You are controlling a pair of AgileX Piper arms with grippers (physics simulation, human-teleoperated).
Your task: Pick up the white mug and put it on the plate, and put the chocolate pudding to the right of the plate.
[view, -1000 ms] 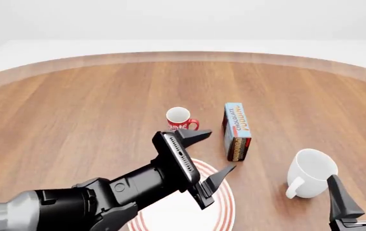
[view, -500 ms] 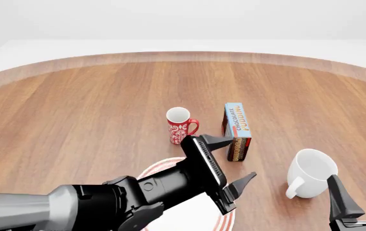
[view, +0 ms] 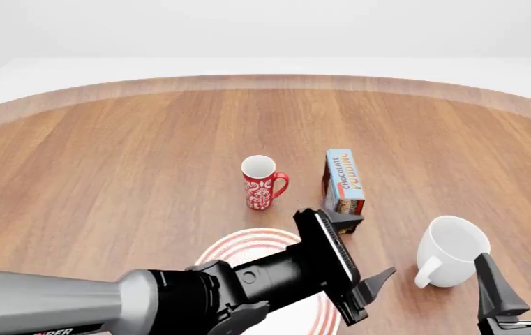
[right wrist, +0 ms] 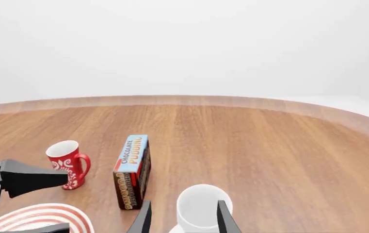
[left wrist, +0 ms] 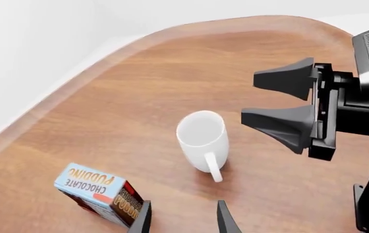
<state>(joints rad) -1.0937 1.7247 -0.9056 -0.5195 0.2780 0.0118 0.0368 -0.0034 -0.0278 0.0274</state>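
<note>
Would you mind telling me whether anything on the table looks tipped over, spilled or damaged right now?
Nothing stands out. The white mug and the red mug stand upright and look empty, the chocolate pudding rests intact on a narrow side, and the plate lies flat.

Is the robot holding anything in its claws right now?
No, nothing is held. The left gripper is open in the air above the table, between the plate and the white mug. The right gripper is open too, just beside the mug.

A red mug (view: 262, 183) with a white pattern stands upright on the wooden table (view: 107, 160), handle out to the right, open mouth showing white inside.
</note>
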